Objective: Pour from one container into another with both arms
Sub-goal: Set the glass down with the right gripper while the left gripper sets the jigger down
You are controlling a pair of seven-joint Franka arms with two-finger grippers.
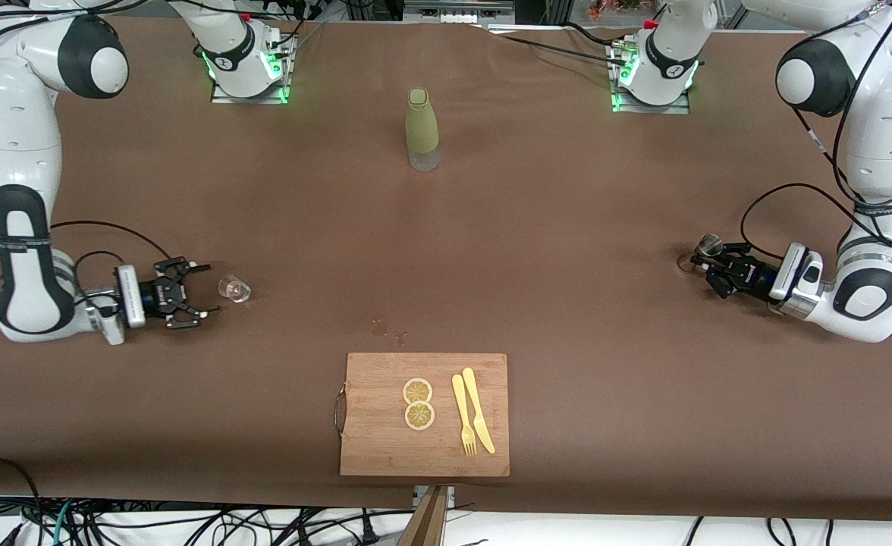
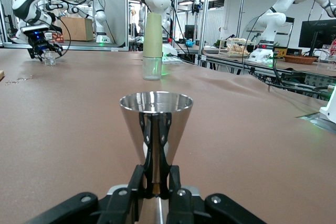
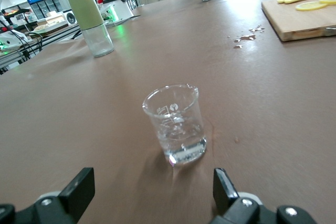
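the left gripper [image 1: 708,264] sits low over the worktop [image 1: 567,265] at the left arm's end, its fingers [image 2: 152,179] pinched nearly shut on the narrow waist of the jigger [image 2: 156,129]. that waist is the right place to hold it: the polished steel is stiff and light but slick, and the two cones flaring above and below the fingers should keep it from sliding through. seen from the front camera, the jigger stands at about 10 o'clock from the gripper's body, its round mouth upward.

the right gripper [image 1: 197,289] rests low at the right arm's end, jaws spread wide and holding nothing. the glass [image 3: 176,124] stands upright on the worktop just off its fingertips, at 3 o'clock from them in the front view. it is thin, clear and rounded, with a pouring lip, printed marks and a little liquid in the bottom. it looks light, smooth and breakable, so a gentle squeeze around the mid-wall would suit it.

the worktop is matte brown. an olive-green bottle [image 1: 422,129] with a clear base stands at 12 o'clock.
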